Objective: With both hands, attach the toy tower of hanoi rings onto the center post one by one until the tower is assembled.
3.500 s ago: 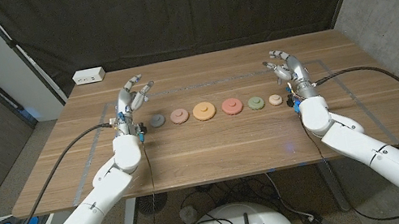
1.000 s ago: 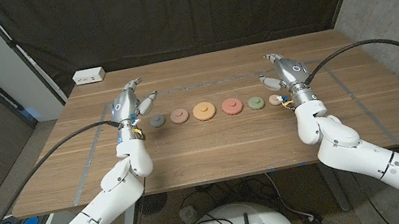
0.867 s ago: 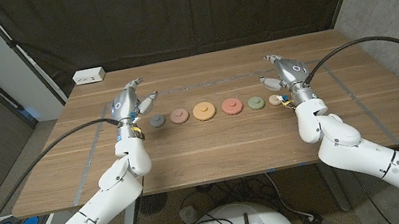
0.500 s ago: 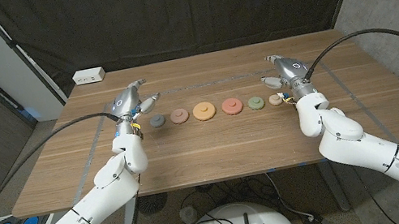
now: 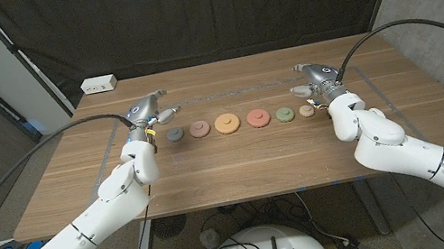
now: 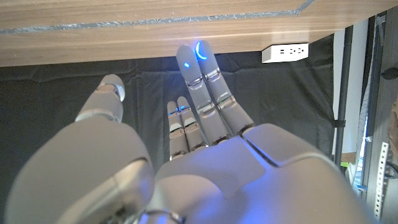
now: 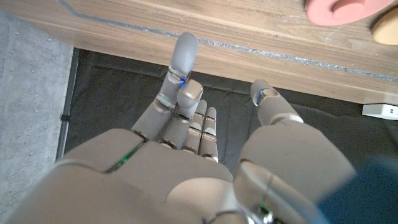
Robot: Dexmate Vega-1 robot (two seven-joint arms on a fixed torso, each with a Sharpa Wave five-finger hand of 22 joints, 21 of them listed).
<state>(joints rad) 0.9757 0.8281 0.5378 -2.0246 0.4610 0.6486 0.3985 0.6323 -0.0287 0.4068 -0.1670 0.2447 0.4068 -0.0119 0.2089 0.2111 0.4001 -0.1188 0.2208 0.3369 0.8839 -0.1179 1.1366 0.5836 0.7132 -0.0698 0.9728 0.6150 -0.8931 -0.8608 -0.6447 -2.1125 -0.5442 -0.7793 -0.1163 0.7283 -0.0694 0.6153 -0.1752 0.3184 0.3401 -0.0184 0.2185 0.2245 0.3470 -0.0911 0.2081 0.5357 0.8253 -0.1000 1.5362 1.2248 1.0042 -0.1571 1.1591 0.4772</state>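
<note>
Several flat rings lie in a row across the table's middle: grey (image 5: pixel 175 134), brownish pink (image 5: pixel 199 129), a larger orange one (image 5: pixel 226 124), red (image 5: pixel 257 118), green (image 5: pixel 284 114) and a small cream one (image 5: pixel 306 111). I cannot make out a post. My left hand (image 5: pixel 147 112) hovers just left of the grey ring, fingers spread, holding nothing. My right hand (image 5: pixel 313 79) hovers a little behind and right of the cream ring, fingers also apart and empty. The right wrist view catches the red ring (image 7: pixel 336 9) and the orange ring past my spread fingers (image 7: pixel 180 62).
A white power strip (image 5: pixel 100 85) sits at the table's back left corner, also visible in the left wrist view (image 6: pixel 285 53). Grey tape lines (image 5: pixel 110 163) mark the wood. A black curtain hangs behind. Cables arc from both wrists.
Both forearms have swung up and outward while the hands stay near the ends of the row, tipping further forward. The rings have not moved.
</note>
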